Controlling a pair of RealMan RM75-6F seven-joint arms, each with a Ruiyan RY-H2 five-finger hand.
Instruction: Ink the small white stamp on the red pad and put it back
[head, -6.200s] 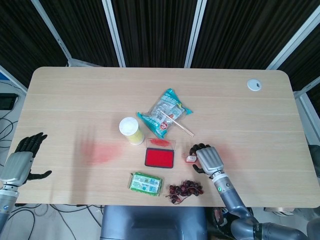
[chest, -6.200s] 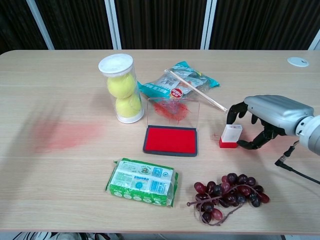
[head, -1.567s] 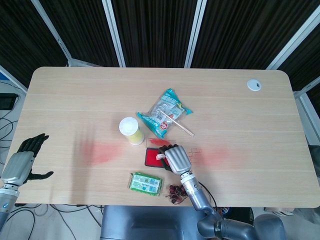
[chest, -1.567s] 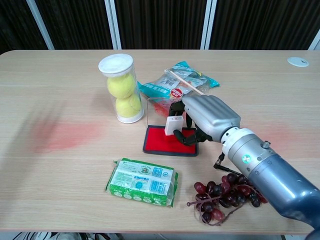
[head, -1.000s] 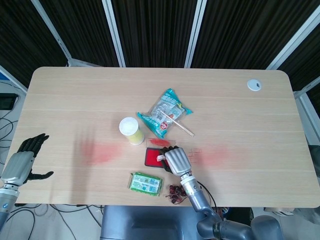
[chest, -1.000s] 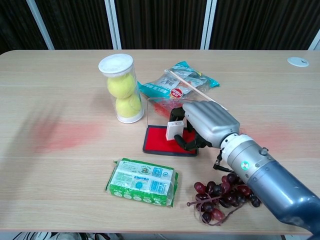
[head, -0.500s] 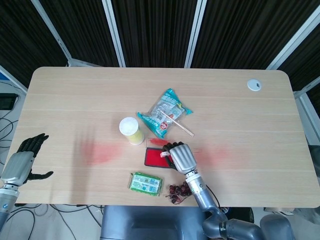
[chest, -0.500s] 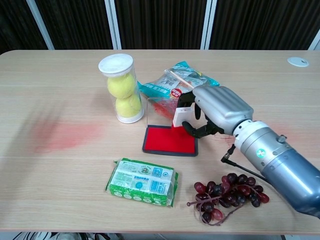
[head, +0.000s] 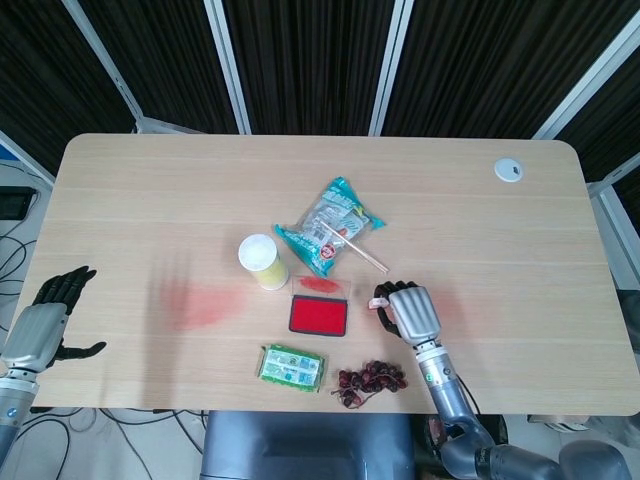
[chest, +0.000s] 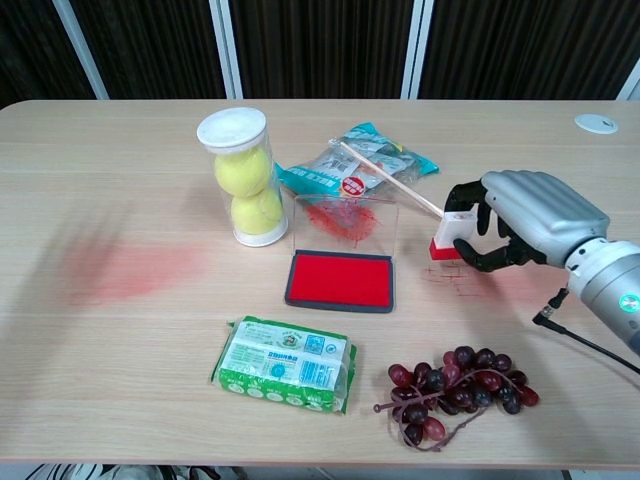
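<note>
My right hand (chest: 525, 228) (head: 412, 312) grips the small white stamp (chest: 449, 234) (head: 381, 304), which has a red base, and holds it just right of the red ink pad (chest: 342, 280) (head: 319, 316). The stamp sits tilted, just above the table. The pad's clear lid (chest: 345, 222) stands upright behind it, smeared red. Faint red marks (chest: 455, 280) lie on the wood under the stamp. My left hand (head: 45, 325) hovers over the table's left front corner, its fingers apart and holding nothing.
A clear tube of tennis balls (chest: 243, 177) stands left of the pad. A snack bag (chest: 357, 165) with a wooden stick (chest: 392, 180) lies behind it. A green packet (chest: 286, 362) and a bunch of grapes (chest: 455, 382) lie near the front edge. A white grommet (head: 509, 169) sits far right.
My right hand has lifted the stamp off the red pad and carried it right, above the table beside the pad. The left hand has not moved.
</note>
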